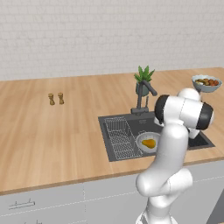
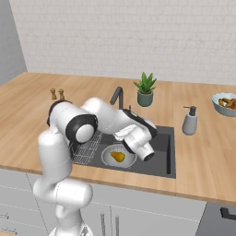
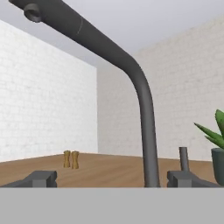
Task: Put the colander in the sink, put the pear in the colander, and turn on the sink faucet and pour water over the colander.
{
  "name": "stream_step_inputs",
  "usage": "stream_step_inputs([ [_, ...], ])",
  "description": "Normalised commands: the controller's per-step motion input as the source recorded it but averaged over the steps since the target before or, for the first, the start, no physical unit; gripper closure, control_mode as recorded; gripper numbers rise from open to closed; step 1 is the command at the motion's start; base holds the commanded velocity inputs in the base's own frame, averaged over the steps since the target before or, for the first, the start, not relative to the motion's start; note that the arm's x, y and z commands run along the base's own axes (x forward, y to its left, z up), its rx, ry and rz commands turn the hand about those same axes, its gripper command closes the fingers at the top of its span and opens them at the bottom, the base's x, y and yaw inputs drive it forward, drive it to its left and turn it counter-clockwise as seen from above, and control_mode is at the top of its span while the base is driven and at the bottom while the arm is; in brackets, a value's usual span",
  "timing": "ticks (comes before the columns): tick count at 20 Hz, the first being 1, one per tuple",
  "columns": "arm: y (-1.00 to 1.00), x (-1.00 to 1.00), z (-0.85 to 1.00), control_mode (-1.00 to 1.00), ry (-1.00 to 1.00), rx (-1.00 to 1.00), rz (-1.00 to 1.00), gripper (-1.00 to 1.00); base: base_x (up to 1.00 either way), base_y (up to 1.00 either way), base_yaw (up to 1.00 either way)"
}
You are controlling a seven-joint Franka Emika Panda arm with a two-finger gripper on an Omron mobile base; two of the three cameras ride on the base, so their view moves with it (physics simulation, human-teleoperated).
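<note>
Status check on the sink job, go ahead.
Hand open, empty, low in front of the sink faucet. Pear sits in the colander inside the sink. No water visible. Nothing blocking the faucet.

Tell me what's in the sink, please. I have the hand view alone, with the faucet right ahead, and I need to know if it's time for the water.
Observer: The colander sits in the sink, next to a wire rack.
Operator: And the pear?
Observer: The pear lies inside the colander.
Operator: Where is my hand relative to all that?
Observer: The hand hangs over the basin, just above the colander, and the open gripper faces the faucet at the sink's back edge.
</note>
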Motion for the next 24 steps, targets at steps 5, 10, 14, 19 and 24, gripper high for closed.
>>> stream_step_inputs([
  [5, 0.00, 0.25, -0.20, -1.00, -0.04, 0.00, 0.00, -1.00, 0.00, 0.00, 0.00],
  [10, 0.00, 0.29, -0.19, -1.00, -0.03, 0.00, 0.00, -1.00, 0.00, 0.00, 0.00],
  [14, 0.00, 0.27, -0.13, -1.00, -0.04, 0.00, 0.00, -1.00, 0.00, 0.00, 0.00],
  [19, 0.00, 0.26, -0.03, -1.00, -0.01, 0.00, 0.00, -1.00, 0.00, 0.00, 0.00],
  [24, 0.00, 0.22, 0.00, -1.00, 0.00, 0.00, 0.00, -1.00, 0.00, 0.00, 0.00],
])
